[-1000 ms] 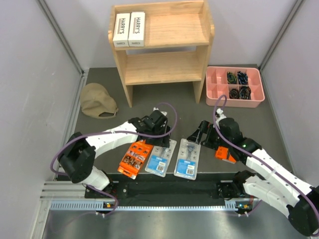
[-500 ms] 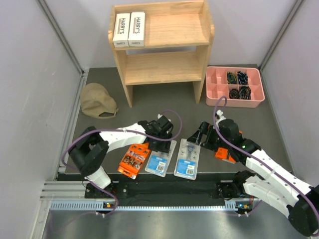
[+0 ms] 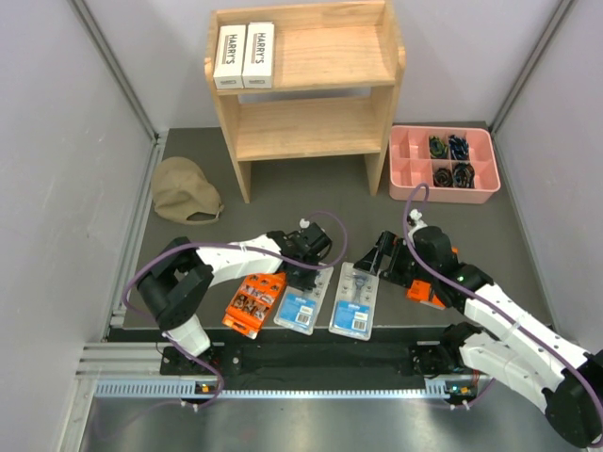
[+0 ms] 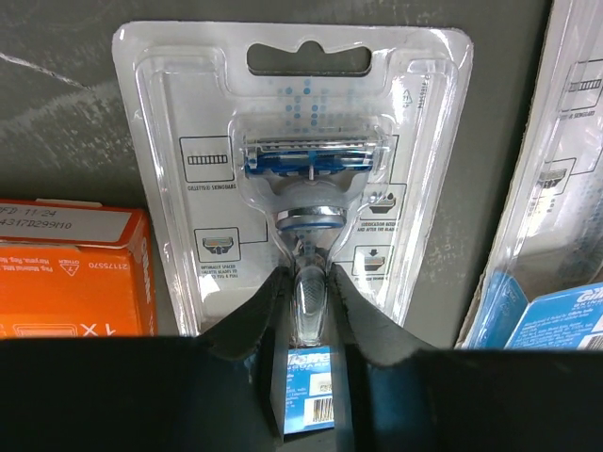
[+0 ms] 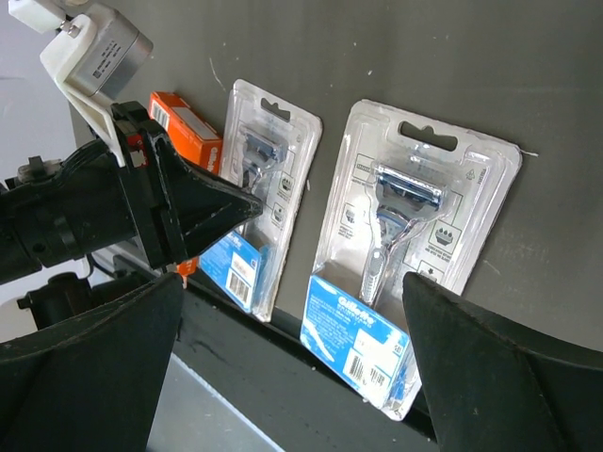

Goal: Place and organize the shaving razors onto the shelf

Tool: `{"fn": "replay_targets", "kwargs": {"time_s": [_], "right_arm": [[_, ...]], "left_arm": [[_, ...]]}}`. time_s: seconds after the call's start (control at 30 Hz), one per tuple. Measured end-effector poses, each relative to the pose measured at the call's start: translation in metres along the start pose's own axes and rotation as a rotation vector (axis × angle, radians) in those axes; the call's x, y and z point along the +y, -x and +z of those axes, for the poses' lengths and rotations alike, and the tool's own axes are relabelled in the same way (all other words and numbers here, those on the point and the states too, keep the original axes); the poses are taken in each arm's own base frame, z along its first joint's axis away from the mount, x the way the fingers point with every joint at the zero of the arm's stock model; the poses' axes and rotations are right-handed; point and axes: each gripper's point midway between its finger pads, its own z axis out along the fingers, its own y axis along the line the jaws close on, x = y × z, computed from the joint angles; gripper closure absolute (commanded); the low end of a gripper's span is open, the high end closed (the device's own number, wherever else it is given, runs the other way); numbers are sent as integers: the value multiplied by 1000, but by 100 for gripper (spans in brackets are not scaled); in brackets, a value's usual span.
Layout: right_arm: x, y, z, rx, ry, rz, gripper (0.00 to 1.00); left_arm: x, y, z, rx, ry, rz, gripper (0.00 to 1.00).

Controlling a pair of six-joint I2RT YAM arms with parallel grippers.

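Straddling the moulded handle of one clear, blue-labelled blister razor pack (image 4: 292, 122), the left gripper (image 4: 309, 273) has its fingers narrowly parted; I cannot tell whether they pinch it. The right gripper (image 5: 292, 279) hangs released over the second blister pack (image 5: 415, 198). Farther back, two white cardboard boxes (image 3: 244, 55) top the light-wood shelf (image 3: 320, 127).

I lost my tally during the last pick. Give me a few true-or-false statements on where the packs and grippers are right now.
1. Both HARRY'S boxes sit on the shelf's top tier. True.
2. One blister pack is on the lower tier. False: the left blister pack and right blister pack lie on the table.
3. The left gripper straddles the left blister pack's razor handle. True.
4. The right gripper is shut on an orange pack. False: it is open, above the right blister pack.
5. A pink tray stands left of the shelf. False: the pink tray stands to its right.
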Motion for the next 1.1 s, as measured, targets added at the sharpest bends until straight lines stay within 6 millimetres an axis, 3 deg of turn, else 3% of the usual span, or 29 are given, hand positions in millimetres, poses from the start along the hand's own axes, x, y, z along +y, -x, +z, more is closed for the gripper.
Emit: {"fn": "replay_targets", "kwargs": {"time_s": [0.3,0.47,0.8,1.1], "right_arm": [[0,0,-1,7,-7,-11,1],[17,14,-7,-14,13,-42,1],[68,54,-25,-96,103,-120,1],[84,49,-28,-89,150,-194,1]], "left_arm": [[2,4,-3,-11,25,-3,100],[1,19,-16,-43,53,-6,100],[-28,86,-90,-284,-43,-43,100],[-18,114,-141,-455,-143,-220,100]]}}
